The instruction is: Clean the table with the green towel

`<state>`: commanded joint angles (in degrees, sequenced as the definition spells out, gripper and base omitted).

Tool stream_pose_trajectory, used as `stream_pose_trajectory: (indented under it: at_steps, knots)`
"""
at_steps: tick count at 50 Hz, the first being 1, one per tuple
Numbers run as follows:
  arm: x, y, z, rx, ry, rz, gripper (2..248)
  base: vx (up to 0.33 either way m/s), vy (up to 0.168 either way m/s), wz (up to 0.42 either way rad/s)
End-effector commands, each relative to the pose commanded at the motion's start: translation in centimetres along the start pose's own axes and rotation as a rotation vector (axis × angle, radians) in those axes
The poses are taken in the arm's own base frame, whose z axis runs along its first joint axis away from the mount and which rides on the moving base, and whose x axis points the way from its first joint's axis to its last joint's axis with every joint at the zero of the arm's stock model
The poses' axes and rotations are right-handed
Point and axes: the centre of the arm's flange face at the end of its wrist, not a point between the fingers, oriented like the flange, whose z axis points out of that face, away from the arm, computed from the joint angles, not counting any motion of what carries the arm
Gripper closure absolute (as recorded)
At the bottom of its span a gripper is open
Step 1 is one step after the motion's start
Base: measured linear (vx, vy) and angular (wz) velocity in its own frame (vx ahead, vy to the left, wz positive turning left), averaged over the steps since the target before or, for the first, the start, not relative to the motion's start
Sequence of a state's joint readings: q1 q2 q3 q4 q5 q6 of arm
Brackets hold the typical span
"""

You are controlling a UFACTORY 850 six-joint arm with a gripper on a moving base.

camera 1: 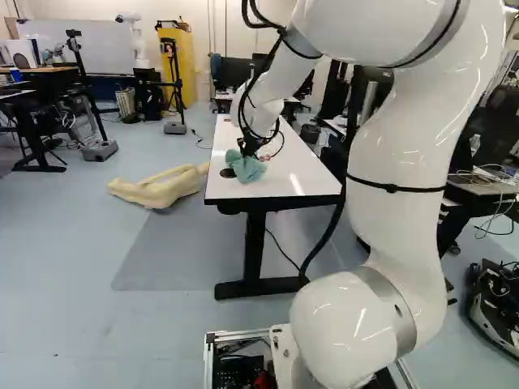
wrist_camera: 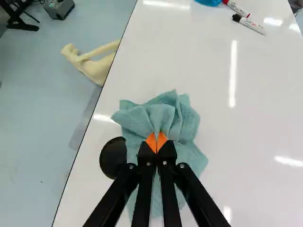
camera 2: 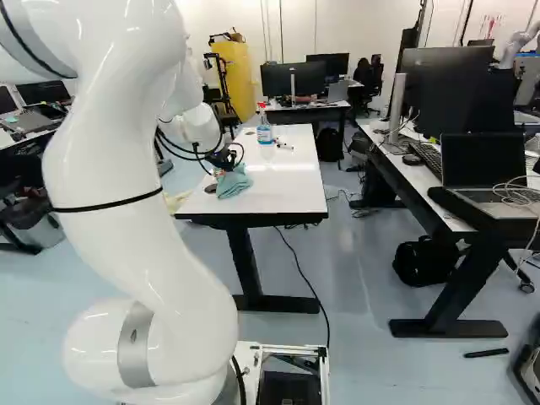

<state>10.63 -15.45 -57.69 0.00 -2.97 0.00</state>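
"What does your hand have?"

"My gripper (camera 1: 245, 154) has its 2 orange-padded fingers clamped on a gathered fold of the green towel (wrist_camera: 177, 118)."

"And where is that towel?"

"It lies bunched on the white table (camera 2: 291, 190), near the end closest to my base, just beside the round black disc (wrist_camera: 112, 157). The spray bottle (camera 2: 264, 132) and 2 markers (wrist_camera: 251, 25) are farther along, well apart from it."

In the wrist view, the end effector (camera 2: 225, 160) hides part of the towel (wrist_camera: 163, 115); the bottle (wrist_camera: 209, 2) is cut off.
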Motion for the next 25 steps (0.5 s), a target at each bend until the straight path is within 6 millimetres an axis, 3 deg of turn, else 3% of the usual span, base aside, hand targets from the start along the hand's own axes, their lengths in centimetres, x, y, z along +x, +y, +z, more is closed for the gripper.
stream_pose_trajectory:
  at_steps: [25]
  knots:
    - [-3.6,-0.8,-3.2,0.010,-0.018,-0.012,229,0.000,0.000,0.000]
